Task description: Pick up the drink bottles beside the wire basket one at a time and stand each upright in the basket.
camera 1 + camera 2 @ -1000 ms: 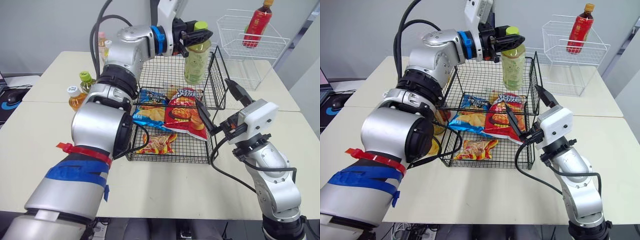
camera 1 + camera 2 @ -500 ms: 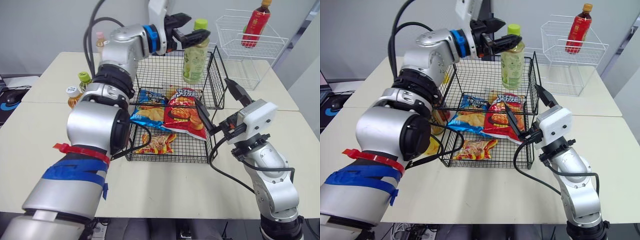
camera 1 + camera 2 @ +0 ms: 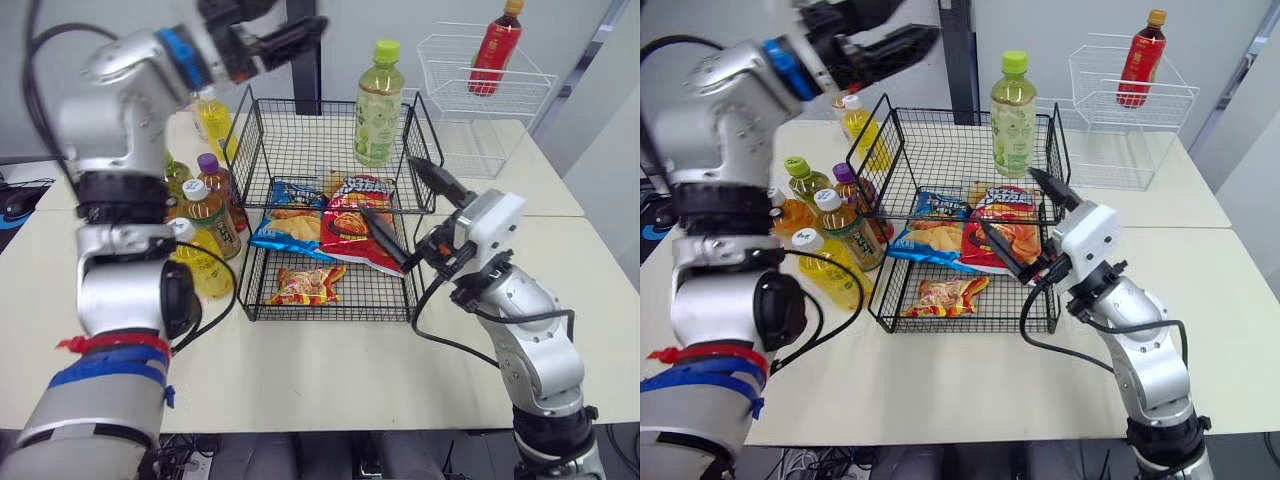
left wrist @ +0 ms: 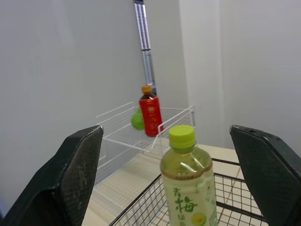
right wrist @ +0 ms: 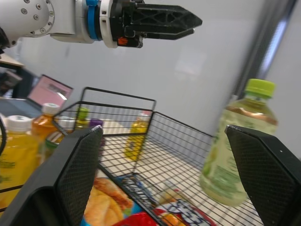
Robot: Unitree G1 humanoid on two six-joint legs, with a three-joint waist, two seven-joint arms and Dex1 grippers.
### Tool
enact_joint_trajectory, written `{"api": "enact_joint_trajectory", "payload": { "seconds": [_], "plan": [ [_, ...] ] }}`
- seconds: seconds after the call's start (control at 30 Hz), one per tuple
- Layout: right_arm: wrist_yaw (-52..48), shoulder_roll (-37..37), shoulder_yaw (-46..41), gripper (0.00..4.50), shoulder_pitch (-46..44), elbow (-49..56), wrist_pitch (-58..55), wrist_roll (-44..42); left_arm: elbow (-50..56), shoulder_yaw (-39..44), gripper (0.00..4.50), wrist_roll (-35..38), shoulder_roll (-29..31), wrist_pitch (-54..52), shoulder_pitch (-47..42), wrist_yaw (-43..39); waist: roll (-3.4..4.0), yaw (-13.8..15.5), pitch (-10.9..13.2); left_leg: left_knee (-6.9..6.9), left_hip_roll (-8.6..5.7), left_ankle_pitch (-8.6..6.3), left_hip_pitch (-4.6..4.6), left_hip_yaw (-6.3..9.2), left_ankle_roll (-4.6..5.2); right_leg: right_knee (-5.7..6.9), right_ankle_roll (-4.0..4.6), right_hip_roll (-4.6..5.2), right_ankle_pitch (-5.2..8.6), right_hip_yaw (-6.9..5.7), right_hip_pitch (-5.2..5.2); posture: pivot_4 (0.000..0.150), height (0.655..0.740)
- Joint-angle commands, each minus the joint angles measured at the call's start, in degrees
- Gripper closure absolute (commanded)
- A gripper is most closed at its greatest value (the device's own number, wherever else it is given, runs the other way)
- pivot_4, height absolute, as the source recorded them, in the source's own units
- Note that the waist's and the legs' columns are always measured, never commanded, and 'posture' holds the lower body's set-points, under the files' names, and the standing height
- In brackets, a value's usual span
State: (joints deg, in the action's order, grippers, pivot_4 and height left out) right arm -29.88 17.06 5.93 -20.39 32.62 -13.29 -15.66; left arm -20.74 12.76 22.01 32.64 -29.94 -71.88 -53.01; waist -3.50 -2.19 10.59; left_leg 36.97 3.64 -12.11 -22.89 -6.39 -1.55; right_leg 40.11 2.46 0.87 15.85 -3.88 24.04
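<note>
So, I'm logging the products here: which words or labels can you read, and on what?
"梅" on the green-capped bottle label; the smaller characters by it are too small to read.
Red bottle: label too small to read.
Red bag, blue bag: lettering blurred.
Bottles beside the basket: labels unreadable.

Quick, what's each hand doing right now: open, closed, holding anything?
Left hand: open, holding nothing.
Right hand: open, holding nothing.
</note>
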Motion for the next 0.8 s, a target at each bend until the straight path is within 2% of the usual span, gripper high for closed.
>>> {"api": "enact_joint_trajectory", "payload": {
  "seconds": [0.03, 0.17, 0.3, 0.47, 0.57, 0.67, 0.8],
  "plan": [
    [-6.5, 1.5, -0.4, 0.00, -3.4, -1.7, 1.5, -5.3, 11.9, 4.9, 0.03, 2.9, 4.5, -4.1, 5.3, 4.4, 0.00, 0.1, 0.0, 0.00, 0.00, 0.00, 0.01, 0.00, 0.00, 0.00, 0.00, 0.00, 0.00, 0.01, 0.00, 0.150, 0.7400],
    [-13.1, 3.2, -0.6, 0.00, -6.1, -5.0, 1.2, -10.0, 26.0, 12.6, 0.03, 7.3, 9.8, -12.1, 17.6, 9.2, -0.02, 0.3, 0.0, 0.00, 0.01, 0.00, -0.01, 0.01, 0.00, 0.00, 0.00, 0.01, 0.00, -0.01, -0.03, 0.150, 0.7400],
    [-21.1, 5.4, 0.2, 0.00, -8.4, -8.0, -1.6, -15.8, 37.6, 24.3, 0.03, 12.3, 13.8, -20.1, 31.1, 12.8, -0.05, 0.4, 0.0, 0.00, 0.03, -0.01, -0.03, 0.01, 0.01, -0.03, 0.00, 0.02, 0.00, -0.04, -0.02, 0.150, 0.7400],
    [-30.9, 7.7, 3.4, 0.00, -11.8, -14.1, -3.3, -17.7, 47.9, 41.3, 0.03, 18.9, 13.6, -27.6, 49.5, 14.5, -0.08, 0.4, -0.1, -0.03, 0.03, -0.06, 0.07, 0.06, 0.09, -0.04, 0.01, 0.05, 0.00, -0.09, -0.12, 0.150, 0.7400],
    [-33.6, 7.0, 3.9, 0.00, -13.2, -16.7, -2.8, -18.1, 53.6, 50.1, 0.03, 22.1, 9.7, -29.6, 60.9, 15.6, -0.07, 0.5, -0.1, -0.05, 0.05, -0.15, 0.10, 0.11, 0.24, -0.06, 0.01, 0.05, 0.00, -0.15, -0.17, 0.150, 0.7400],
    [-34.9, 6.0, 4.3, 0.00, -13.8, -17.9, -2.4, -18.0, 60.9, 58.7, 0.03, 27.9, 0.8, -29.7, 75.0, 16.5, -0.13, 0.5, -0.1, -0.04, 0.04, -0.18, 0.19, 0.11, 0.29, -0.14, 0.01, 0.11, 0.00, -0.16, -0.34, 0.150, 0.7400],
    [-34.6, 4.6, 4.2, 0.00, -14.1, -18.5, -2.3, -17.6, 66.7, 63.1, 0.03, 33.3, -10.3, -24.8, 89.9, 18.9, -0.26, 0.6, -0.2, -0.04, 0.05, -0.21, 0.18, 0.16, 0.32, -0.21, 0.02, 0.11, 0.01, -0.22, -0.36, 0.150, 0.7400]
  ]
}}
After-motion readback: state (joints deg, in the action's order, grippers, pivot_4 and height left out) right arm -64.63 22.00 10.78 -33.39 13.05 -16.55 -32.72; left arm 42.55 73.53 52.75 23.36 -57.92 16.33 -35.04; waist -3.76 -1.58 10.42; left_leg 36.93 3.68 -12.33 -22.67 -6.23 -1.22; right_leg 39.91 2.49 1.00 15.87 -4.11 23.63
